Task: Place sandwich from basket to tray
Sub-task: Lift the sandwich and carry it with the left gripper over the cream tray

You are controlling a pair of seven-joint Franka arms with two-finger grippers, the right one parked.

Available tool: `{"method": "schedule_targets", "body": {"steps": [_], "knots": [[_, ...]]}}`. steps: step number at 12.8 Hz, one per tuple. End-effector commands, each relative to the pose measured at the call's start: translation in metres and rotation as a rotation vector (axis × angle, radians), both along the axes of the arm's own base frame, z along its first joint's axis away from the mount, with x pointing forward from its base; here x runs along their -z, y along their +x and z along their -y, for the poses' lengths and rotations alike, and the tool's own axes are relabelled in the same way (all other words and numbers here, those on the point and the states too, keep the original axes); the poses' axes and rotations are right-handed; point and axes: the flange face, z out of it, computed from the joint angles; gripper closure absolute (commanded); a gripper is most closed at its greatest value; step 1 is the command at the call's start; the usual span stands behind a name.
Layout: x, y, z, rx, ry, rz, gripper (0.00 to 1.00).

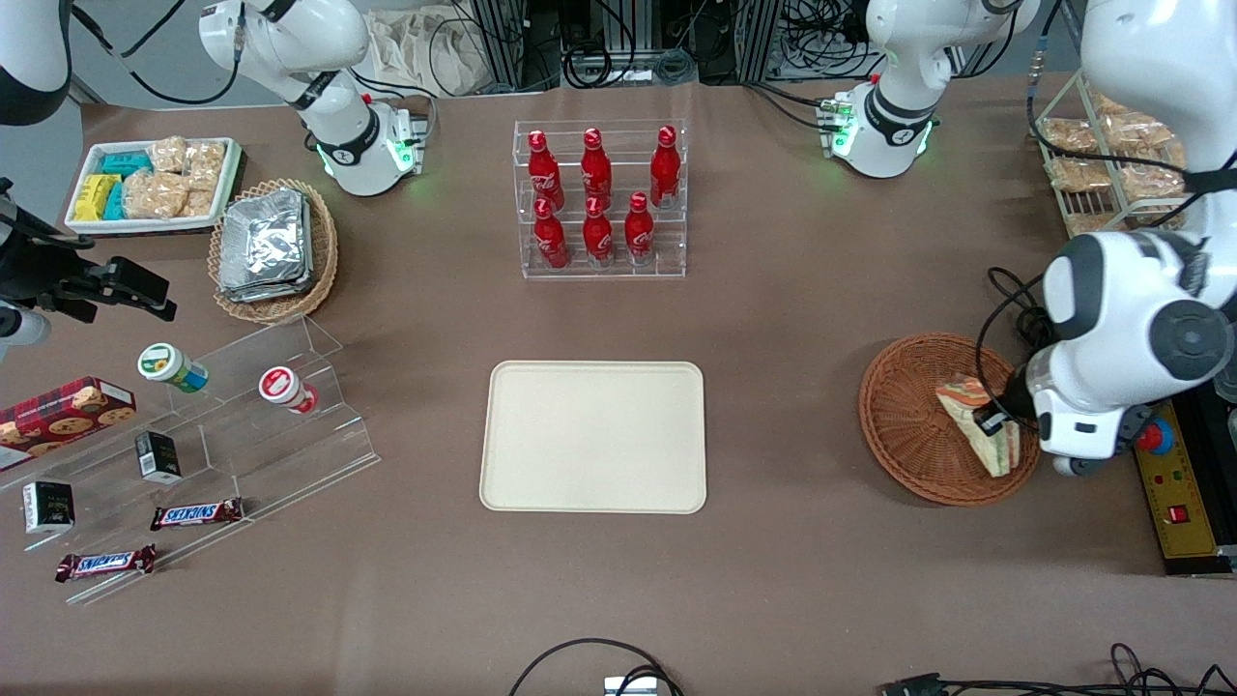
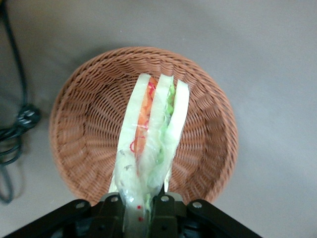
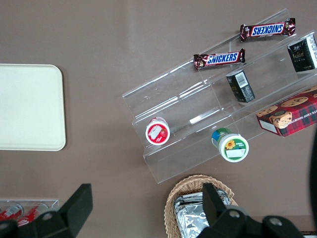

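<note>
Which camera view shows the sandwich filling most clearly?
The left wrist view: the sandwich shows its orange and green layers, held by the gripper above the basket. The front view shows it partly hidden; the right wrist view shows none.

Desk [image 1: 792, 319], brown, as I log it from my station:
- Tray [image 1: 594, 437], cream, near the middle.
- Clear rack of red bottles [image 1: 599, 198], farther from the front camera than the tray.
- Basket [image 1: 918, 416], reddish-brown wicker, toward the working arm's end; the hand [image 1: 997, 418] sits over it, clamped on the sandwich [image 1: 976, 423].
- Toward the parked arm's end: tan wicker basket of foil packets [image 1: 273, 249], white snack tray [image 1: 150, 184], clear stepped stand [image 1: 242, 435], cookie box [image 1: 63, 411].
- Yellow control box [image 1: 1181, 498] at the working arm's edge.
</note>
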Motion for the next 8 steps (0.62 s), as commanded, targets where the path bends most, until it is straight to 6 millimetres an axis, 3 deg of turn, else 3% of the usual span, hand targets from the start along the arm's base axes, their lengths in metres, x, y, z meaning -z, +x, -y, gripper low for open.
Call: {"method": "schedule_targets", "body": {"steps": [1,3,6,8], "knots": [[-0.053,0.018,0.063,0.131,-0.011,-0.024,1.00],[-0.052,0.013,0.138,0.239,-0.017,-0.039,1.00],[-0.010,-0.004,0.268,0.444,-0.030,-0.056,1.00],[0.017,-0.012,0.339,0.518,-0.044,-0.048,1.00]]}}
